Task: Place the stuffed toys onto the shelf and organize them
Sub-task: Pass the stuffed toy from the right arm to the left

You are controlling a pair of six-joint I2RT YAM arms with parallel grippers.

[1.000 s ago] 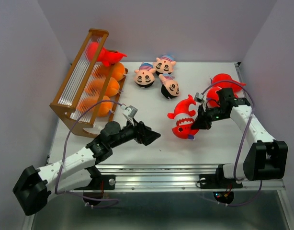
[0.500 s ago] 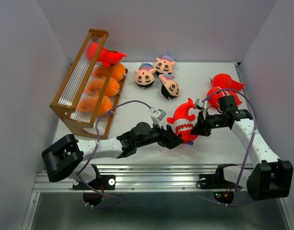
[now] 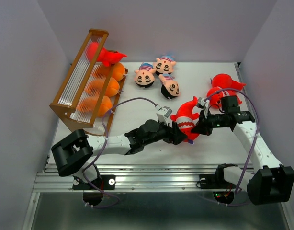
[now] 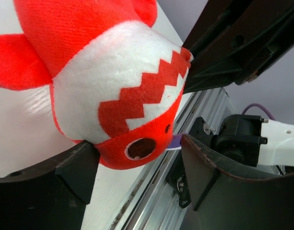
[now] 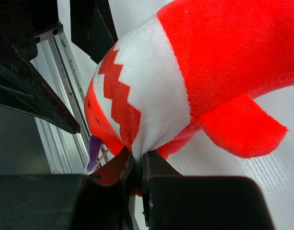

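Pinching a fold of white plush on the red toy (image 5: 185, 72), the right gripper (image 5: 137, 160) has its fingers pressed together on the fabric. This toy has a white band with a red zigzag mouth. It sits at the middle of the bench (image 3: 137, 108), toward the front edge, with its tail pointing up and back. Whether it rests on the bench or hangs just above it cannot be told.

The left gripper (image 4: 137, 165) is spread, with one finger on each side of the toy's face. One finger lies against the plush. The other stands just beside it with a small gap.

The shelf (image 3: 96, 34) stands at the left rear of the bench.
- Top tier: one red plush (image 3: 106, 55).
- Tiers below: three orange toys (image 3: 108, 86), partly seen through the slats.

Three doll heads (image 3: 144, 76) with striped caps lie close together on the bench at rear centre, apart from the shelf. Two further red plush figures (image 3: 226, 81) lie at the right rear, just behind the right arm.
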